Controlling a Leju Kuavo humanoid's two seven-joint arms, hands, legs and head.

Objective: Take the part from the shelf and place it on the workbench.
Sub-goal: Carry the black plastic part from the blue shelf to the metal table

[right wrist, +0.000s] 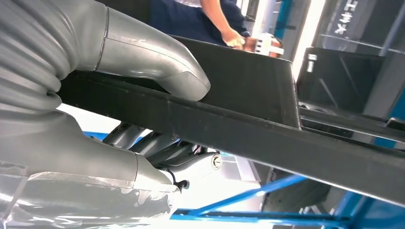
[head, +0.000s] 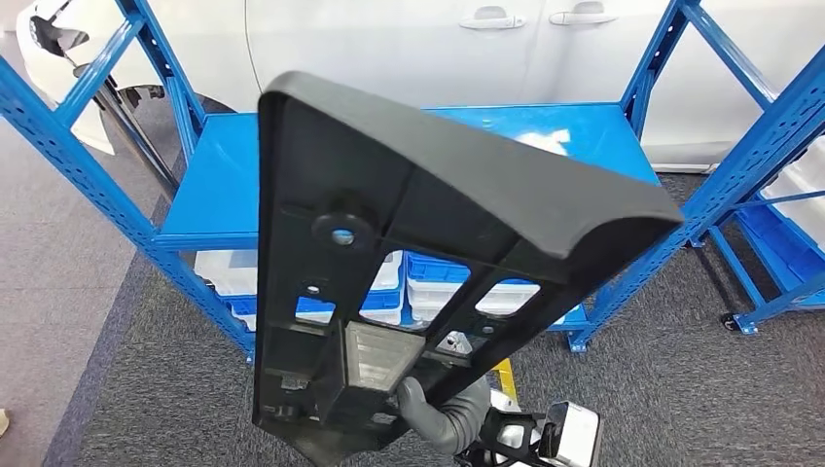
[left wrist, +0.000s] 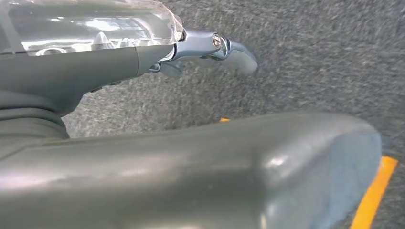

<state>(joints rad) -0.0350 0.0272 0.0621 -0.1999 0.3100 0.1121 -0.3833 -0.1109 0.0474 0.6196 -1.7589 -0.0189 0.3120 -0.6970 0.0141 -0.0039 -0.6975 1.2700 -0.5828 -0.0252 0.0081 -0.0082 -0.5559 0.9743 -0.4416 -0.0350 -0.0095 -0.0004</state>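
While right robot hand [right wrist: 143,109] grips part [head: 409,253], blue shelf [head: 224,185] just beyond.

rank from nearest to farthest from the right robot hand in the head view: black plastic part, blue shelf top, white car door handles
1. The large black plastic part, gripped at its lower end by the right robot hand.
2. The blue metal shelf top, beyond the part.
3. The white car door handles, behind the shelf at the back.

Blue shelf [head: 219,185] ahead of me: a white patch [head: 545,139] near the top board's right rear corner. Lower level: white bins with blue lids [head: 433,277]. It stands on grey carpet [head: 126,389].
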